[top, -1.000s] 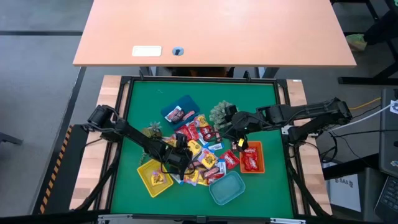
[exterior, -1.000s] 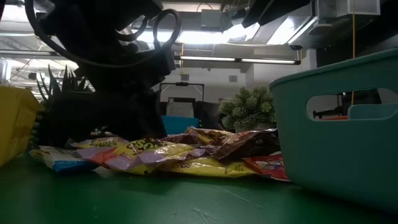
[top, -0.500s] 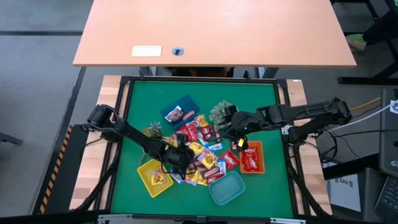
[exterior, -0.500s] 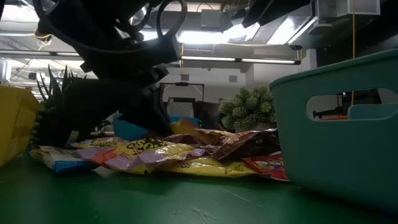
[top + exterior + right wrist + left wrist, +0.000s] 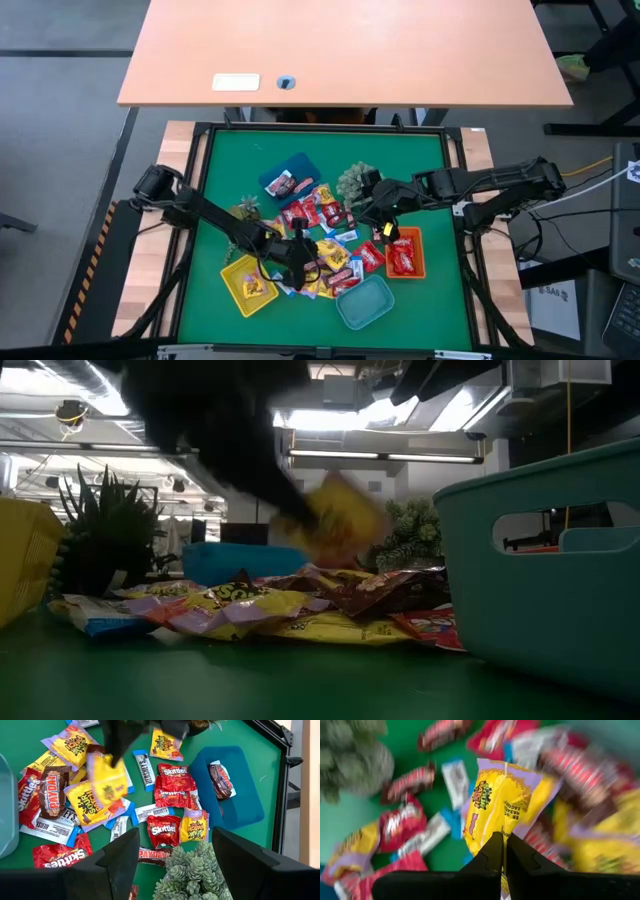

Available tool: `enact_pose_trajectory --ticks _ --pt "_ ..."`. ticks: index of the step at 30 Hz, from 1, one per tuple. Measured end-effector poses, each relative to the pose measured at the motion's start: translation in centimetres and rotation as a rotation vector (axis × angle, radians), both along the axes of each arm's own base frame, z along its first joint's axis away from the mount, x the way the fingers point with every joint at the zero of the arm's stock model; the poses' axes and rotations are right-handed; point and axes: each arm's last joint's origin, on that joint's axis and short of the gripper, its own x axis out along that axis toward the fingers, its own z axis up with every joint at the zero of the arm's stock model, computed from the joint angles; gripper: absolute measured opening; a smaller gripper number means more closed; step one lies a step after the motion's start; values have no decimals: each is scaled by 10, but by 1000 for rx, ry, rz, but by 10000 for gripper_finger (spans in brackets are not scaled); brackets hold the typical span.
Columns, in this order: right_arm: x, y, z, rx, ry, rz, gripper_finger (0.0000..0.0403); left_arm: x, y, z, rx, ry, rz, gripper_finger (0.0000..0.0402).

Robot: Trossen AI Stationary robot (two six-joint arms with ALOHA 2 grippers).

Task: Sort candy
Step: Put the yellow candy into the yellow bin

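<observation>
- Lifted clear of the pile since a second ago, a yellow sweet point(image 5: 502, 802) hangs pinched by its wrapper edge in the left jaws point(image 5: 300, 247), clenched on it, likely bound for the yellow tray point(image 5: 248, 285).
- Beneath it, the rest of the candy point(image 5: 325, 235) lies heaped mid-surface.
- Farther off, the right jaws point(image 5: 385, 228) hover released beside the orange tray point(image 5: 405, 252), which holds red sweets.

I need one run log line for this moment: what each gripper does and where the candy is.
left gripper: shut on yellow candy, lifted above candy pile | right gripper: open, empty, above pile beside orange tray | yellow tray: holds candy
</observation>
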Motion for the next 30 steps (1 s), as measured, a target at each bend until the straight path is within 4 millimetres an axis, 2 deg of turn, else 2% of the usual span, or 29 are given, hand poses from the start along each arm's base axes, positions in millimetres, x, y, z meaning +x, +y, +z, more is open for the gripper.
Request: enact_pose_trajectory --ticks 7,10,14,21,27,30 --pt "-1 0 -1 1 12 2 248 -19 -1 48 -185 -75 -9 0" --pt "-1 0 -1 0 15 2 248 -34 -5 65 -354 -43 -33 0" --pt "-1 0 -1 1 15 3 248 -59 -14 78 -573 85 -28 0" --pt "-1 0 -1 3 15 5 248 -92 -39 81 -816 339 33 0" --pt "-1 0 -1 3 14 5 248 -118 -55 73 -840 532 194 0" --pt "-1 0 -1 3 14 5 248 -126 -57 70 -824 556 290 0"
